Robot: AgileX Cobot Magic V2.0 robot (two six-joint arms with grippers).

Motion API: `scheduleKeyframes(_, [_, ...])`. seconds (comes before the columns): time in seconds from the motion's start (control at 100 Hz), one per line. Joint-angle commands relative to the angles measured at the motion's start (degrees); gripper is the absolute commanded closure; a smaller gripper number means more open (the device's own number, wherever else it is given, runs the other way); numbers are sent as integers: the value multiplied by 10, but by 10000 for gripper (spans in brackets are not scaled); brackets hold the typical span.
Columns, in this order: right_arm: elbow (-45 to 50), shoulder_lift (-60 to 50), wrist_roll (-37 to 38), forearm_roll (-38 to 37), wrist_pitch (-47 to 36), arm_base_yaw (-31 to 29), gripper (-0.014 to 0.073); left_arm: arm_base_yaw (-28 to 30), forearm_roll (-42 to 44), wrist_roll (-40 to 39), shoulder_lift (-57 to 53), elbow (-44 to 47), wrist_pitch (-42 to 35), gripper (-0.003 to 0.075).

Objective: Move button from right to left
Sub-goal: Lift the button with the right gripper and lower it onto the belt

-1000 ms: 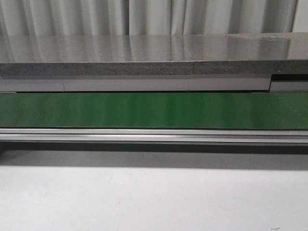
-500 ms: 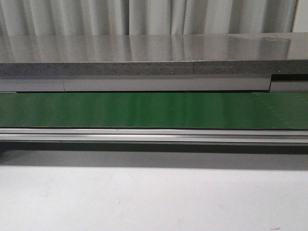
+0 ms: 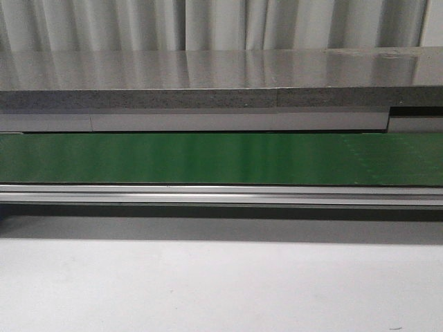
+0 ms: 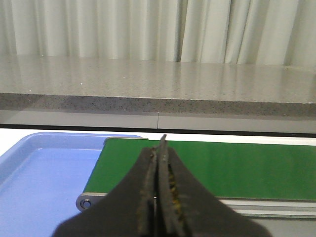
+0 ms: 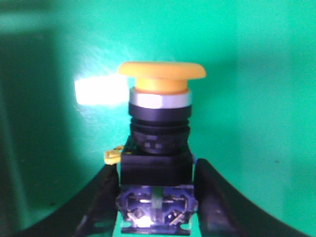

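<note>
— Two dark fingers of the right gripper are seen, one on each side of the button. Is the button pinched by them?

— Yes, its black body is held between the two fingers, at the lower block where small green and blue marks are seen. The yellow-orange head is turned away from the gripper, and a silver ring is placed under it. A small yellow piece is seen at one side of the body.

— What is found behind the button?

— Only a green surface is shown, with one bright reflection on it. Whether the button is touching this surface cannot be told.

— And the left gripper?

— Its fingers are pressed together and nothing is held between them. Beyond the tips a green belt is seen, with a roller at its end. Just beside that end a blue tray is placed. Behind both, a grey stone ledge and white curtains are seen.

— What is given by the front view?

— The same belt is shown across the whole width, with a metal rail along its near edge and a white table before it. No arm and no button are caught in that view.
</note>
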Motion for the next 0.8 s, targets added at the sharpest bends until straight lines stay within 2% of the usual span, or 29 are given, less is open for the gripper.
scheduleKeyframes(0.0, [-20, -67, -7, 16, 3, 4, 399, -2, 0, -6, -18, 26, -43, 741])
scheduleKeyframes(0.07, [-20, -94, -1, 20, 14, 15, 399, -2, 0, -6, -18, 26, -43, 741])
scheduleKeyframes(0.17, [-20, -123, 48, 22, 38, 41, 399, -2, 0, -6, -18, 26, -43, 741])
scheduleKeyframes(0.41, [-17, -147, 100, 22, 99, 126, 399, -2, 0, -6, -18, 26, -43, 741])
scheduleKeyframes(0.62, [7, -142, 167, 23, 99, 185, 399, -2, 0, -6, -18, 26, -43, 741])
scheduleKeyframes(0.79, [30, -134, 195, 23, 80, 197, 399, -2, 0, -6, -18, 26, -43, 741])
